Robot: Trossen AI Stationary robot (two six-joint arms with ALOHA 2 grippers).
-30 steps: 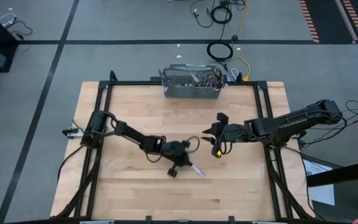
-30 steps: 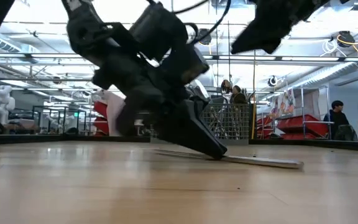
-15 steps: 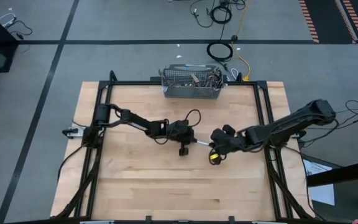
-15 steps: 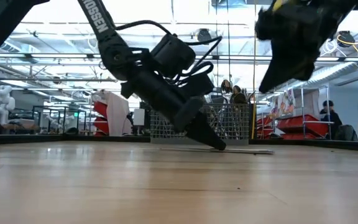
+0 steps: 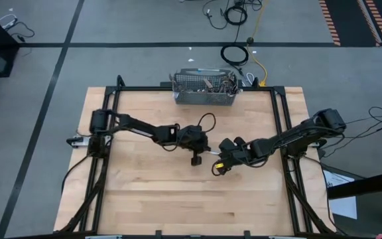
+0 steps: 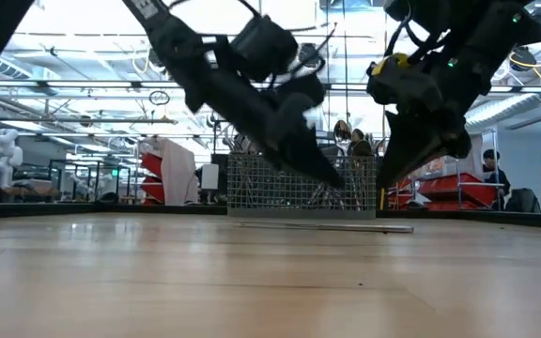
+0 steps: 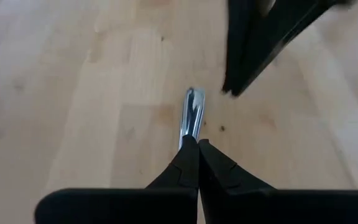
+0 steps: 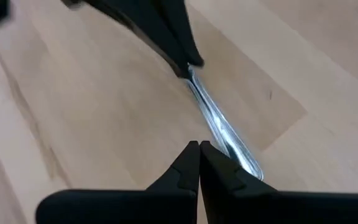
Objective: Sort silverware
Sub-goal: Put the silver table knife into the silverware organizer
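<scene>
Near the middle of the desk [image 5: 144, 199], one slim piece of silverware [image 8: 219, 127] is lying flat on the wood, and which kind it is cannot be told from here. A second ago it was lying nearer the front edge, with the left gripper [image 7: 197, 142] bearing down on it. Since then it has slid back towards the centre, and the left gripper's tip is now hanging clear above it in the low view. Its fingers are staying clenched on each other with nothing between them, so the piece looks to have been pushed along rather than carried. Just beyond, the right gripper [image 8: 199, 146] has swung in from the right side and is now pointing down over the other end of the same piece. Its fingers, parted a second ago, are now pressing tight together, and the bright metal is running past beside them, not between them. That is reading as a closure that has caught nothing, or as a preparation to nudge, so the piece is probably still waiting to be picked up. At the far edge, the wire basket [image 5: 203, 95] is holding the rest of the silverware [image 5: 207, 83], well apart from both grippers.
</scene>
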